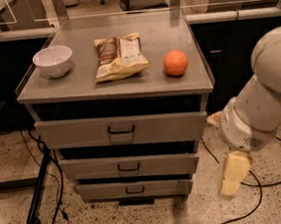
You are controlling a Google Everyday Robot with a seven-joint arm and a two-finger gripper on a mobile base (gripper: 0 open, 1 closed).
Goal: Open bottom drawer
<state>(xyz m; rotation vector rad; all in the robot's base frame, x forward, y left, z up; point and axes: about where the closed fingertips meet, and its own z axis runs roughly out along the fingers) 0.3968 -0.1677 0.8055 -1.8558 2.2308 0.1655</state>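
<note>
Early going, by my reading; the bottom drawer (101,190) sits lowest of the three grey fronts in the table (77,86), just above the floor, and I judge it shut, since no tray body shows behind its front; its small wire handle (134,189) sits at the middle of that front with nothing on it. My pincer (234,174) hangs to the right of the bottom drawer, at about the same height, out past the table's right corner and well apart from the handle; it points down at the floor, not toward the front; it is wide apart.

Done so far: nothing of the opening itself; I'm beside the work, not on it. Left, as I judge it: swing leftward to the handle, face the front, take the wire, draw the drawer straight out.

Directly above the bottom drawer, the mid-sized drawer (86,169) and the tallest drawer (72,133); neither is mine to touch. Higher up, on the table top: a white bowl (52,60), a chip bag (119,57), an orange (176,62).
</note>
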